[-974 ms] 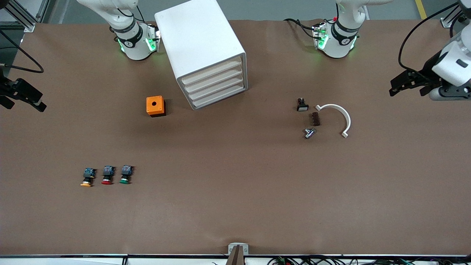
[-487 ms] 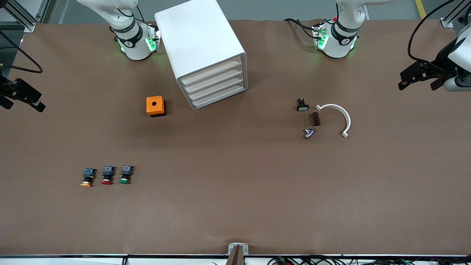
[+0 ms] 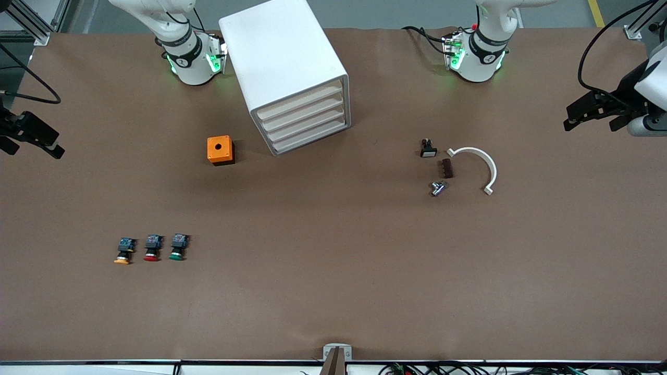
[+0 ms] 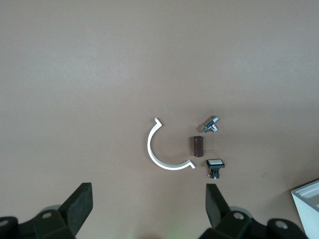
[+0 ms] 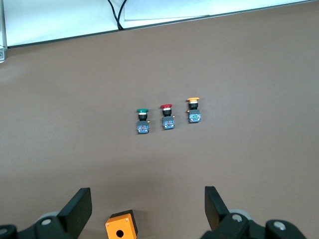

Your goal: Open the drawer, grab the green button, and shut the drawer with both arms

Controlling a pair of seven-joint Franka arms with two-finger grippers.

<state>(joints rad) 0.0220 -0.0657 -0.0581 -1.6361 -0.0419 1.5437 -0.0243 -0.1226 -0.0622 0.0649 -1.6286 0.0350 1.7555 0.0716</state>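
The white cabinet (image 3: 284, 62) stands between the arm bases. Its four off-white drawer fronts (image 3: 305, 121) are all shut, and I cannot tell them apart. A corner of the cabinet shows in the left wrist view (image 4: 308, 206). The green-capped button (image 3: 176, 248) lies on the table toward the right arm's end, beside the red-capped button (image 3: 151, 249) and the yellow-orange-capped button (image 3: 123, 251). It also shows in the right wrist view (image 5: 142, 120). My left gripper (image 3: 591, 112) (image 4: 147, 199) is open and empty over the left arm's end of the table. My right gripper (image 3: 31, 138) (image 5: 147, 199) is open and empty over the right arm's end.
An orange box with a round hole (image 3: 220, 150) (image 5: 121, 227) sits beside the cabinet. A white curved piece (image 3: 490, 162) (image 4: 162, 149), a black switch (image 3: 428, 148), a brown block (image 3: 446, 168) and a metal part (image 3: 437, 188) lie toward the left arm's end.
My left gripper has drawn back toward the left arm's end of the table. The right gripper has barely shifted. Nothing on the table has moved.
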